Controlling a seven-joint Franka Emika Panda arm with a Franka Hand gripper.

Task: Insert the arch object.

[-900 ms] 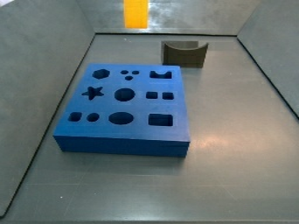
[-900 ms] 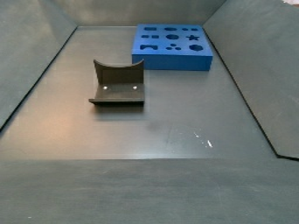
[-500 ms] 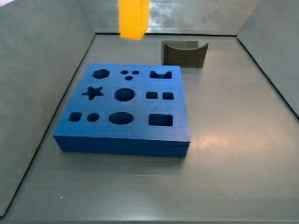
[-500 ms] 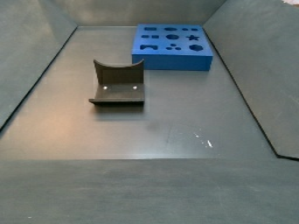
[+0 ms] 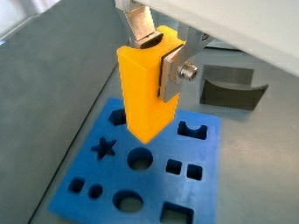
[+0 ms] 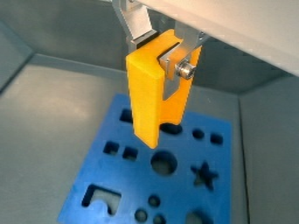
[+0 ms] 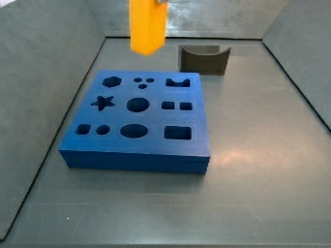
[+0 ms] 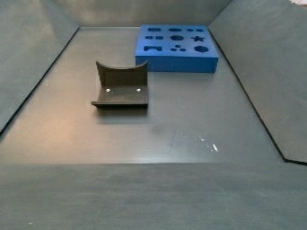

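Both wrist views show the gripper (image 5: 163, 54) clamped on the upper end of the arch object (image 5: 147, 92), which hangs upright above the blue board (image 5: 111, 182). It looks light, stiff, smooth plastic; that high grip leaves its lower end free.

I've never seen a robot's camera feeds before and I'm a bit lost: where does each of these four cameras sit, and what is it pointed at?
Wrist view: rides on the arm, looks down past the gripper clamping the arch object above the blue board; silver fingers show.
Wrist view: same perch from another side; gripper, bar and board.
Side view: beside the table, above the board's near edge; the bar hangs at the top, no fingers visible.
Side view: opposite end, grey block nearest; no robot visible.
Shared: all show the board.
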